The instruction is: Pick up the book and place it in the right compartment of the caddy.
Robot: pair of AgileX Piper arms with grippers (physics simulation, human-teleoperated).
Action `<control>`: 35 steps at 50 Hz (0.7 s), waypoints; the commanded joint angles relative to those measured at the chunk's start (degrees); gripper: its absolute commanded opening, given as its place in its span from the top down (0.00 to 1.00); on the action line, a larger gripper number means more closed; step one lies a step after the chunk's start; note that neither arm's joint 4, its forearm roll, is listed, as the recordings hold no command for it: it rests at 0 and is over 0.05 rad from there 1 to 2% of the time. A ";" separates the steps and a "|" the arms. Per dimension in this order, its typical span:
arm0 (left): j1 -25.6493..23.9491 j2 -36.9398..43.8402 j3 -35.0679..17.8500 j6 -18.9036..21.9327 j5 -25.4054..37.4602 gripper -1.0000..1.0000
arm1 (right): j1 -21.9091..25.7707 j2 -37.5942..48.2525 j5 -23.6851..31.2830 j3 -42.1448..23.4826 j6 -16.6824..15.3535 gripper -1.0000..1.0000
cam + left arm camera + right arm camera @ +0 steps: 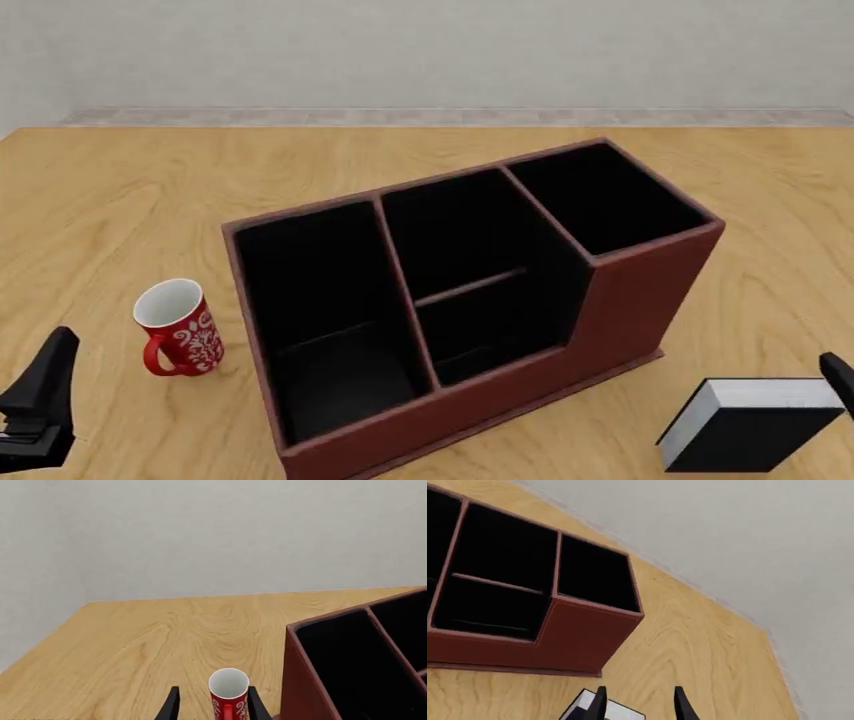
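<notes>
A thick black hardcover book (747, 432) with white page edges stands upright on the table at the caddy's four o'clock — near but apart. The reddish-brown, black-lined caddy (641, 300) sits angled at centre; its tall-walled right compartment (603, 198) — at two o'clock — holds nothing.

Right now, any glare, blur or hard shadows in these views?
Front view: sharp, flat even light, no glare; only faint soft shadows beside the mug and book. Left wrist view: crisp. Right wrist view: slightly blurred, the caddy interior plain black, no detail.
</notes>
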 commanded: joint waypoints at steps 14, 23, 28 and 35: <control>1.11 -0.01 0.54 0.68 -0.69 0.00 | -4.06 5.71 16.53 -6.98 -20.74 0.00; 1.33 -0.01 0.56 0.48 -0.74 0.00 | -4.80 6.82 20.57 -8.55 -25.48 0.00; 1.80 -0.01 0.48 0.75 -0.90 0.00 | -5.54 8.12 23.22 -9.82 -25.73 0.00; 1.75 -0.01 -0.05 0.76 -0.51 0.00 | -5.46 9.22 26.78 -11.01 -27.86 0.00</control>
